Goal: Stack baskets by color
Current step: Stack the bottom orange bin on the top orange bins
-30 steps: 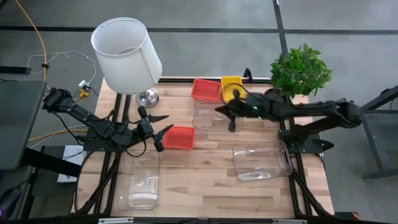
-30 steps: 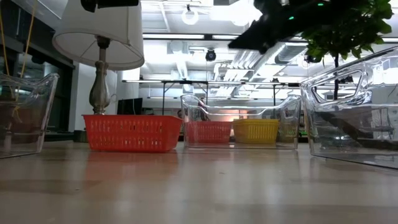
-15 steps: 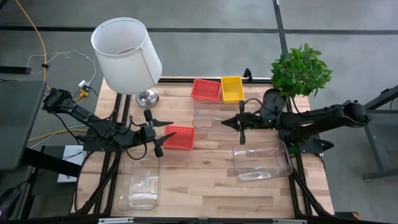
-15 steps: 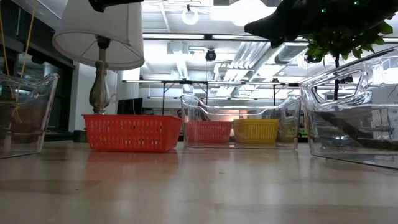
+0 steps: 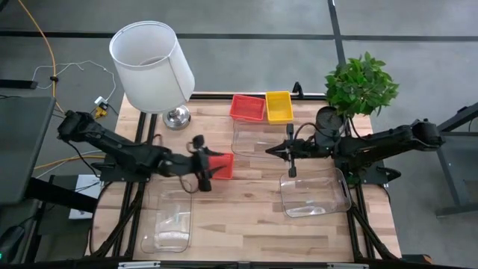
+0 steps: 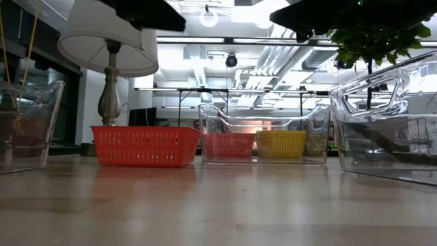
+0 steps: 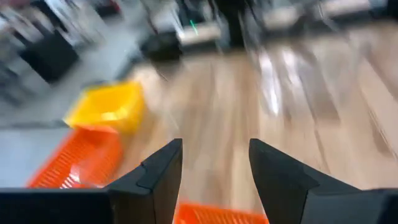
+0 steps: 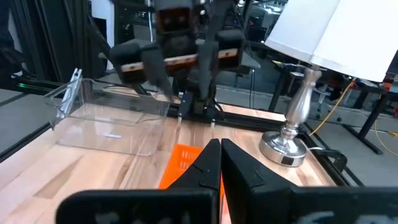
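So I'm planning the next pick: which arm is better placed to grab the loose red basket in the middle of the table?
The left. Its left gripper hovers open right at the loose red basket, fingers aimed over it. The right gripper is shut and sits farther off, by the clear tubs.

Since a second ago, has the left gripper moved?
Yes. In the high view the left gripper has moved rightward, away from the lamp base, and is now over the near red basket.
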Available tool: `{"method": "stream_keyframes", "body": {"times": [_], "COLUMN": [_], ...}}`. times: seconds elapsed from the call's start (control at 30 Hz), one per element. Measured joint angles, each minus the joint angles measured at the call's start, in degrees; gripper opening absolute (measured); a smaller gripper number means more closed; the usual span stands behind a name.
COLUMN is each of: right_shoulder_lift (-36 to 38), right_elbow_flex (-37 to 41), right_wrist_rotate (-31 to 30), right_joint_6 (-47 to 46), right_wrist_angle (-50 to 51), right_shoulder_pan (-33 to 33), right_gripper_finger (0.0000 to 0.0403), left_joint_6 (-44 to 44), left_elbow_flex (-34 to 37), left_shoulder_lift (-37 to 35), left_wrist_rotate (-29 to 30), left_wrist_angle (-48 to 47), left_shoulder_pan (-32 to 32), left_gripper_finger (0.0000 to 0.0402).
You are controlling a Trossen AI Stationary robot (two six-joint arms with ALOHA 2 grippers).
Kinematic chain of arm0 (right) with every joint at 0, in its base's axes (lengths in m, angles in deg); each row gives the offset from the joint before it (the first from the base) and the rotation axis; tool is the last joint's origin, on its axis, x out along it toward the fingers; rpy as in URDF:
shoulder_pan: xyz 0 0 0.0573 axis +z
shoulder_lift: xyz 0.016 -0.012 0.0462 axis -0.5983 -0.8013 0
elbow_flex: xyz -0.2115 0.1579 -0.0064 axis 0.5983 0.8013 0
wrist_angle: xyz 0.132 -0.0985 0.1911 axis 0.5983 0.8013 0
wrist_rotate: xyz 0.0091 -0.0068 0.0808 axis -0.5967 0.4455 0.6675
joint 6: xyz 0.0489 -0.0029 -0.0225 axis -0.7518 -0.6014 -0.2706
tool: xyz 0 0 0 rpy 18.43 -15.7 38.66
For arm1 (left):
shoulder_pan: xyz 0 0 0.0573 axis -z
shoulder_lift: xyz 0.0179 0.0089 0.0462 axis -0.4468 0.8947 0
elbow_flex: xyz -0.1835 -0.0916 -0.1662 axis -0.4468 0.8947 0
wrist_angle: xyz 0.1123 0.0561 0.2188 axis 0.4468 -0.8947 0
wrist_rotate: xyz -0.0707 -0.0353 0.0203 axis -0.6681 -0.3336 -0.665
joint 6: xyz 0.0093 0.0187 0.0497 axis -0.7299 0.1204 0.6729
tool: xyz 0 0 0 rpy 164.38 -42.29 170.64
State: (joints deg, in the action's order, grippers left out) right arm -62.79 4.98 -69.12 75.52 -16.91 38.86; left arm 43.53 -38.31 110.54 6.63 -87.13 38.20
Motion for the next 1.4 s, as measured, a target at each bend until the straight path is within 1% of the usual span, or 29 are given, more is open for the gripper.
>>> {"method": "stream_keyframes", "body": {"times": [0.07, 0.23, 0.3, 0.37, 0.43, 0.53, 0.6, 0.73, 0.8, 0.87, 1.03, 1.2, 1.4], "right_shoulder_lift": [0.0, 0.0, 0.0, 0.0, 0.0, 0.0, 0.0, 0.0, 0.0, 0.0, 0.0, 0.0, -0.02], "right_elbow_flex": [0.0, -0.03, -0.03, -0.05, -0.05, -0.05, -0.05, -0.05, -0.07, -0.07, -0.07, -0.07, -0.07], "right_wrist_rotate": [0.0, 0.0, 0.0, 0.0, 0.0, 0.0, 0.0, 0.0, 0.0, 0.0, 0.0, 0.0, 0.0], "right_joint_6": [-0.04, -1.03, -1.06, -1.26, -1.93, -1.99, -1.99, -2.16, -2.12, -2.1, -2.04, -2.01, -2.01], "right_wrist_angle": [0.15, 0.67, 1.22, 1.72, 2.27, 3.07, 3.46, 3.65, 3.69, 3.68, 3.67, 3.66, 3.71], "right_shoulder_pan": [0.0, -0.02, -0.02, -0.02, -0.02, -0.02, -0.02, -0.02, -0.02, -0.02, -0.02, -0.02, -0.02], "right_gripper_finger": [0.0, 0.0, 0.0, 0.0, 0.0, 0.0, 0.0, 0.0, 0.0, 0.0, 0.0, 0.0, 0.0], "left_joint_6": [-2.54, -6.61, -7.37, -6.97, -4.12, 0.46, 1.52, 3.18, 4.38, 4.73, 5.68, 6.22, 6.31], "left_elbow_flex": [-5.06, -16.21, -19.0, -20.47, -20.67, -20.7, -20.7, -20.7, -20.7, -20.7, -20.67, -20.67, -20.67], "left_shoulder_lift": [3.46, 11.82, 14.51, 16.47, 18.01, 20.21, 21.71, 23.75, 24.55, 25.17, 26.54, 26.54, 27.01], "left_wrist_rotate": [-2.28, -5.05, -5.89, -6.5, -7.27, -10.72, -12.62, -13.15, -14.87, -16.98, -19.33, -24.48, -24.82], "left_wrist_angle": [-10.55, -36.42, -43.27, -46.75, -46.82, -45.92, -46.05, -46.04, -45.93, -45.95, -45.51, -44.7, -44.7], "left_shoulder_pan": [-0.92, -3.31, -4.47, -5.71, -7.22, -10.07, -12.06, -15.5, -17.14, -18.76, -22.14, -24.06, -25.58], "left_gripper_finger": [0.0172, 0.0172, 0.0172, 0.0172, 0.0172, 0.0172, 0.0172, 0.0172, 0.0172, 0.0172, 0.0172, 0.0172, 0.0172]}}
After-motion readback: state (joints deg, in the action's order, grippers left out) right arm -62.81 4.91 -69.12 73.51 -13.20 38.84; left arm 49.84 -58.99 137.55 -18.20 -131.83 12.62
